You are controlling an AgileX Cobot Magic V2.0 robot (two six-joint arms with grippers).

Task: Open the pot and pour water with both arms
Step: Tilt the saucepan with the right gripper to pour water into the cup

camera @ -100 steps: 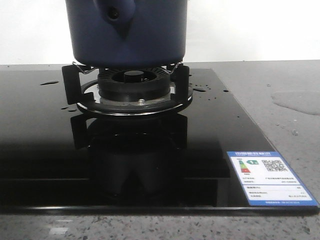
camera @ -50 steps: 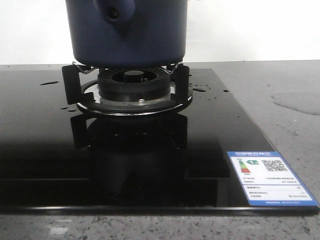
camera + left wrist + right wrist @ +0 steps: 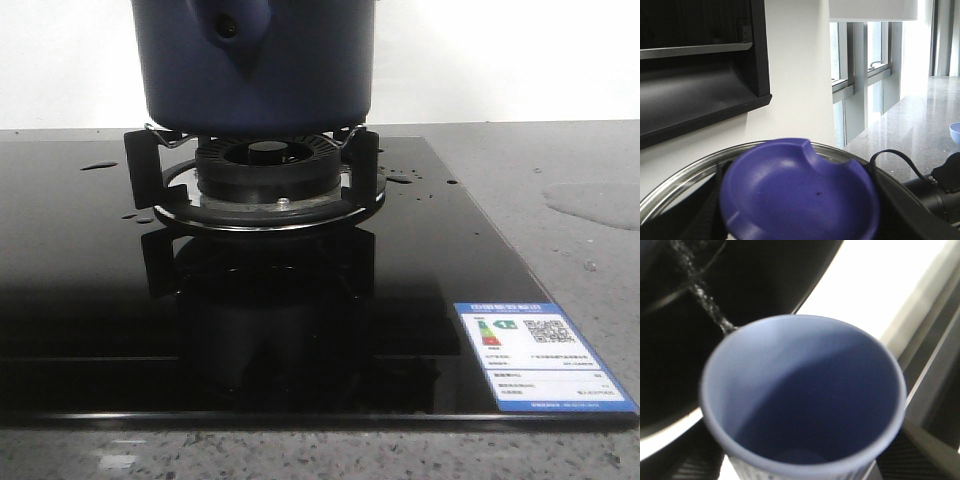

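Nothing has moved in the front view since the earlier frames: the pot [image 3: 255, 65] sits as before on the burner grate [image 3: 255, 170] of the black glass hob [image 3: 90, 290], its handle socket with the round hole facing me.

Working left to right. My left wrist camera looks down on a blue lid knob [image 3: 800, 192] with a glass lid rim [image 3: 685, 175] curving behind it, so I judge the left tool to be at the lid; its jaws show on both sides of the knob, closed on it and holding it. A pale blue cup edge [image 3: 955, 132] shows far off on the stone worktop [image 3: 910, 130].

My right wrist camera is filled by a pale blue cup [image 3: 805, 395], tipped and close in. I judge the right tool carries it, and the jaws show at either side of it. I see no liquid inside.

Water [image 3: 590, 205] lies as a wet patch on the worktop right of the hob, with drops on the glass.

Step in hand, as I judge it: the pouring stage, the lid off and water running from the cup into the pot. The next move calls for finishing the pour.

Labelling: an energy-rating sticker [image 3: 540, 355] with a QR code at the hob's near right corner; print too small to read.
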